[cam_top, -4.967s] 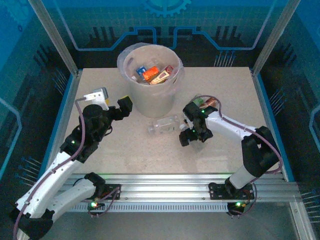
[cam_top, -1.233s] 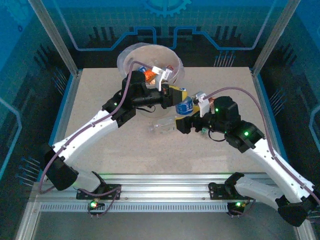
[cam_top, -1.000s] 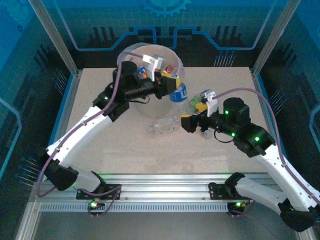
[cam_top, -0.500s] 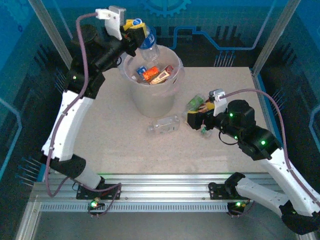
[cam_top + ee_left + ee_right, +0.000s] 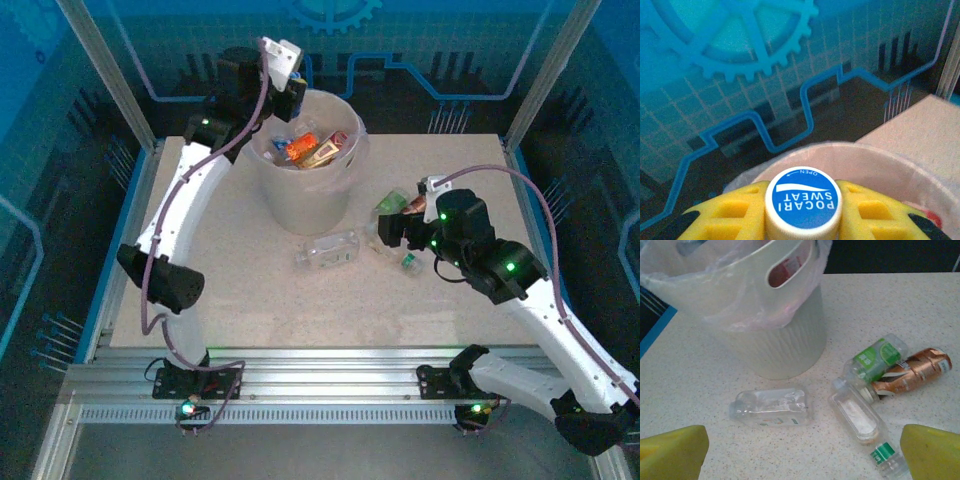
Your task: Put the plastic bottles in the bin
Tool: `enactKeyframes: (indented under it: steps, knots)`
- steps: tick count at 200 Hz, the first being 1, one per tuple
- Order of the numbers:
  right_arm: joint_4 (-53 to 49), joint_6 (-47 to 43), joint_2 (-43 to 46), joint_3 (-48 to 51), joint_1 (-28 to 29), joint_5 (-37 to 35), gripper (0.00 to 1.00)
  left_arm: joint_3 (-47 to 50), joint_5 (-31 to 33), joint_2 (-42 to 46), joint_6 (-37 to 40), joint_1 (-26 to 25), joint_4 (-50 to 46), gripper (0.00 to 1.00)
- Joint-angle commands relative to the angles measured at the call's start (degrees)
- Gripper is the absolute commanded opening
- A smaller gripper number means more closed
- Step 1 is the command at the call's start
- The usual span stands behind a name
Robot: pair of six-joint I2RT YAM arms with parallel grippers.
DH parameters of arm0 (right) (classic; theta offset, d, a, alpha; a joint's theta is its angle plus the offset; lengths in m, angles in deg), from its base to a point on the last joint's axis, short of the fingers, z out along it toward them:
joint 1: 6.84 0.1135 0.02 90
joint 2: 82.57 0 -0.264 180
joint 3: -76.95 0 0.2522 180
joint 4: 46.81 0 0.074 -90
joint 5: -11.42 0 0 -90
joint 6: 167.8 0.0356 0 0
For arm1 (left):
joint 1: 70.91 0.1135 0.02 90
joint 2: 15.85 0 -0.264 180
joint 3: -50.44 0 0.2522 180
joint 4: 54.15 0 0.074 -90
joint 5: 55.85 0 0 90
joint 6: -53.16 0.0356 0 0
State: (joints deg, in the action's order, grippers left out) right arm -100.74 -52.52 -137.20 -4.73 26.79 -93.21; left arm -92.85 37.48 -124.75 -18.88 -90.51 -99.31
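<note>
- Over the far-left rim of the bin [image 5: 300,205], the left gripper [image 5: 290,92] is clamped tight on a blue-capped bottle [image 5: 802,202]. In the left wrist view its yellow pads [image 5: 735,220] press on either side of the cap, which reads POCARI SWEAT.
- Just past that cap, the bin's whitish rim curves across the left wrist view, so the held bottle is right at the bin's edge and not yet let go.
- Inside the bin lie several orange and red items.
- To the right of the bin, the right gripper [image 5: 392,232] stands well above the table with its fingers spread wide and nothing between them.
- Ahead of it on the table lie a clear bottle [image 5: 772,407], a second clear bottle [image 5: 857,415] with a green band, a green-labelled bottle [image 5: 875,360] and a copper bottle [image 5: 912,370]. The last three touch one another, all near the bin's foot.
- Half a second earlier the left arm held its bottle higher, above the bin's far rim with the blue label in plain sight. It has since come down to the rim.
- The right gripper has barely shifted, and the bottles on the table lie where they did.
</note>
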Motion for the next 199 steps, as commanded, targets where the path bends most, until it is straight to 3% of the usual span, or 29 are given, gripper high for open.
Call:
enactKeyframes:
  steps: [1, 43, 125, 157, 187, 199]
  knots:
    - [-1.4, 2.2, 0.2, -0.7, -1.3, -1.2, 1.00, -2.8, 2.6, -1.9, 4.4, 0.3, -3.2, 0.00]
    - [-1.9, 3.4, 0.6, 0.0, -2.7, -1.0, 1.00, -4.1, 4.2, -6.7, 6.8, 0.0, -8.5, 0.00]
    - [-2.2, 4.4, 0.8, 1.1, -4.2, 0.1, 1.00, -8.5, 13.6, -16.4, 13.7, -3.8, -13.3, 0.01]
    - [-2.4, 4.1, 0.8, 1.1, -4.6, 0.9, 1.00, -10.0, 14.5, -18.1, 13.2, -4.7, -12.2, 0.30]
    - [-2.4, 3.7, 0.9, 1.3, -4.7, 1.4, 1.00, -12.1, 14.5, -18.3, 12.2, -5.3, -11.1, 0.66]
    - [-2.3, 3.6, 0.9, 1.4, -4.7, 1.6, 1.00, -13.6, 15.0, -18.2, 12.0, -5.8, -11.0, 0.75]
